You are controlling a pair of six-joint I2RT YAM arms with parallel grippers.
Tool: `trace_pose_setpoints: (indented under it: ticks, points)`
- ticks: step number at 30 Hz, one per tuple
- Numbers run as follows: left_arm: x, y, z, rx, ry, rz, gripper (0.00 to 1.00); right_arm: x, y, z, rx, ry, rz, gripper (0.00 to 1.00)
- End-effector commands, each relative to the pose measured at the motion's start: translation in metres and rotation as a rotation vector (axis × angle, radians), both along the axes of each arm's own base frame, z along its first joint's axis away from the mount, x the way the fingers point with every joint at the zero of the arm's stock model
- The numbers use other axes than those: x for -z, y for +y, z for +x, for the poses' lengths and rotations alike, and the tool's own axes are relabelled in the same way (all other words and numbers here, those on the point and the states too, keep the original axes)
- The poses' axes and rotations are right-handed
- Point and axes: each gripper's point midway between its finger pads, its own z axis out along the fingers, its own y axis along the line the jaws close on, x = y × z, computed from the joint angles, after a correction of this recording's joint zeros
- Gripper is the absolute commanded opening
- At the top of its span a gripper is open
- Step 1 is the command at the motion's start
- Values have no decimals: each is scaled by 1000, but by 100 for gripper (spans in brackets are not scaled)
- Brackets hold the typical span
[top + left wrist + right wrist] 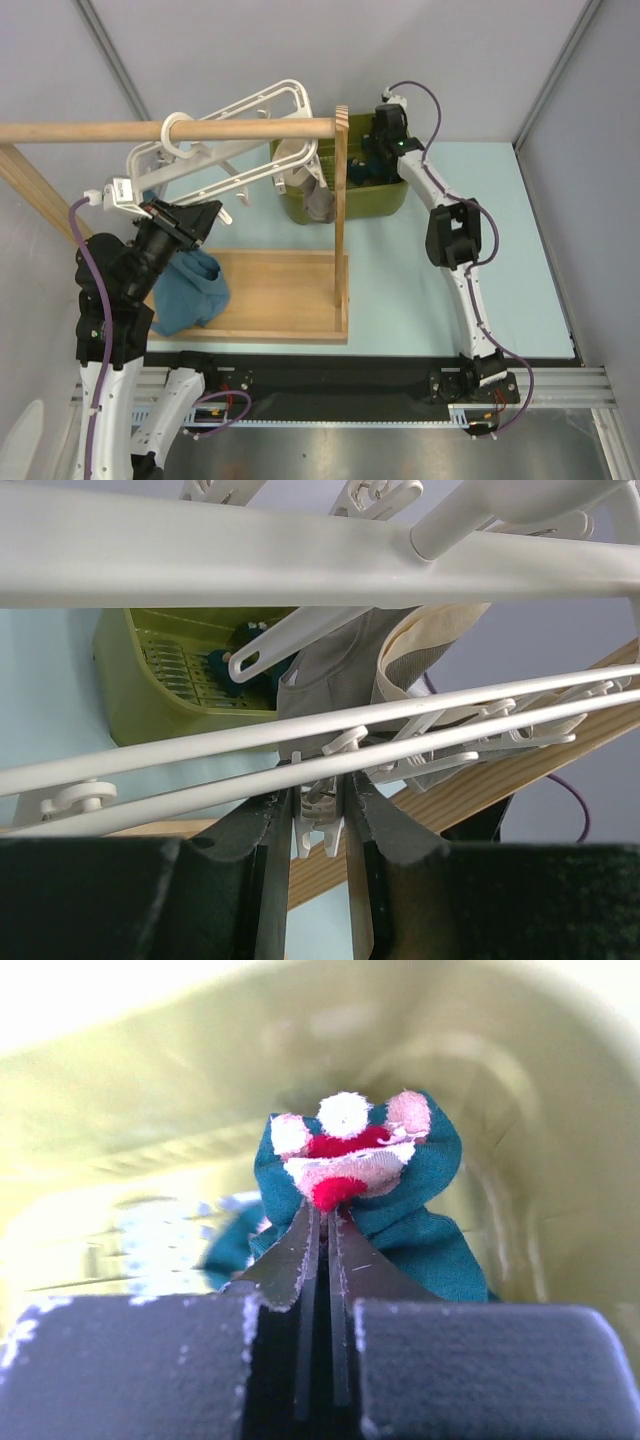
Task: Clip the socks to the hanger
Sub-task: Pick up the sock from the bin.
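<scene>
pale blue table (400,290), green bin (150,1110) | right gripper (322,1215) pinched together on teal sock (420,1190) inside bin | left gripper (320,815) clamped on hanger (300,565) clip peg (318,825)

hanger (300,565): white plastic, smooth, slightly glossy
sock (420,1220): teal cloth, soft and matt; patch of red and white fuzzy cloth
basket (150,1090): olive-green plastic, smooth, shiny
rack (270,290): pale wood, unpainted, matt
table (500,250): light blue, smooth, matt
</scene>
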Motion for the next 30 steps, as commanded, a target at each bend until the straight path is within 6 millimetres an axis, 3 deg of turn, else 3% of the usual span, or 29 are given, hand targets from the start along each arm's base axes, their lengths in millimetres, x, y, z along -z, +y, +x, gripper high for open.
trace_pose_setpoints:
  ticks: [1,7,8,10,11,13,14,16,17,18,19,20,22,23,25,27,30]
  points:
    - [57,-11,-10,71,214,30,0,-111,-2,-2,-17,-167,112,0]
    - [56,-10,-10,65,218,18,0,-121,0,-18,-58,-136,128,0]
    - [56,-10,-10,62,221,17,0,-135,2,-23,-79,-153,145,0]
    - [55,-9,-11,59,219,16,0,-131,4,-31,-111,-128,173,0]
    - [55,-9,-12,57,221,16,0,-149,7,-40,-158,-143,208,0]
    - [56,-9,-12,57,224,15,0,-146,11,-51,-207,-129,249,0]
    - [56,-9,-12,60,225,13,0,-167,15,-64,-254,-143,315,0]
    - [56,-10,-12,64,223,11,0,-189,21,-79,-321,-184,386,0]
    - [56,-10,-12,64,223,10,0,-172,26,-93,-349,-129,431,0]
    - [57,-11,-11,65,223,5,0,-199,20,-109,-358,-171,449,0]
    - [57,-12,-11,70,227,4,0,-209,18,-115,-368,-204,475,0]
    - [57,-13,-11,77,225,2,0,-189,19,-131,-382,-140,534,0]
    - [58,-13,-13,82,225,1,0,-224,9,-148,-431,-238,593,0]
    - [58,-14,-14,88,224,0,0,-211,11,-161,-475,-198,616,0]
    - [63,-15,-16,91,236,-12,0,-222,7,-177,-521,-234,599,0]
    - [65,-17,-17,100,238,-21,0,-214,10,-195,-592,-232,582,0]
    - [63,-18,-17,108,239,-19,0,-221,7,-220,-627,-274,504,0]
